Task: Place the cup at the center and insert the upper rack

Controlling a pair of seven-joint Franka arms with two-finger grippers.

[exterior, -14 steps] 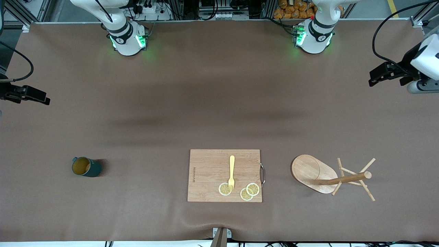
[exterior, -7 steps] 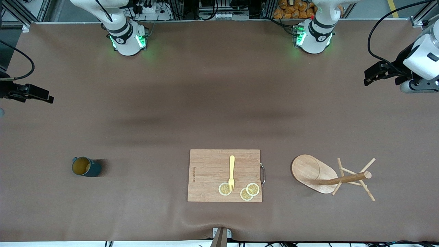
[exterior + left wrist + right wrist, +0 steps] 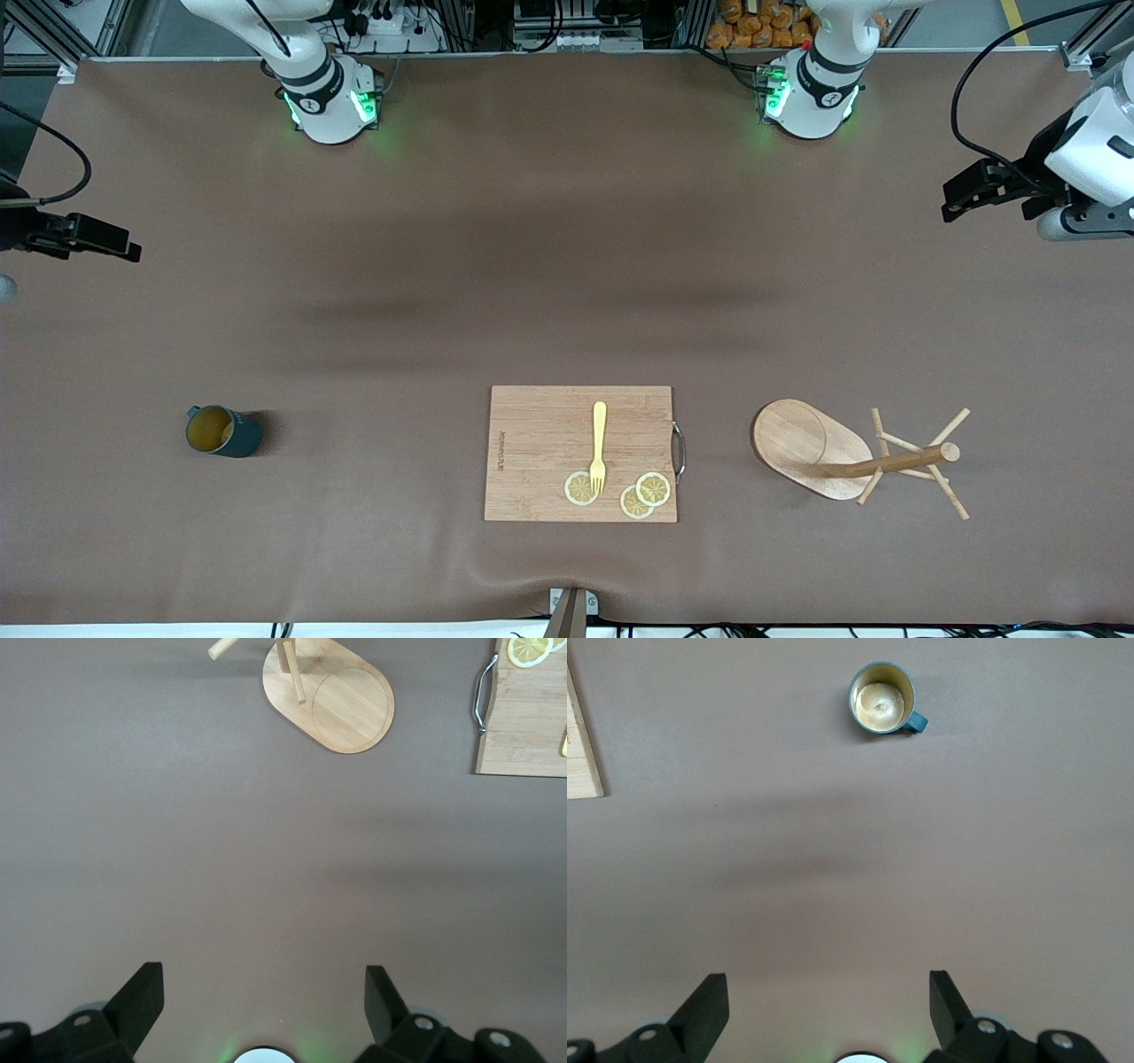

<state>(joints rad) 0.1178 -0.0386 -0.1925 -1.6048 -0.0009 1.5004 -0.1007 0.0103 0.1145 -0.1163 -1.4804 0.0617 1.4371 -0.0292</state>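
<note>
Each tool, left and right, hangs open and empty over bare bench, nothing begun; next, the right must descend to the cup ahead.

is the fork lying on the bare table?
No. The yellow fork lies on the wooden cutting board, its tines over a lemon slice.

One cup, one upper rack, one cutting board, one fork, three lemon slices, two end effectors.
</note>
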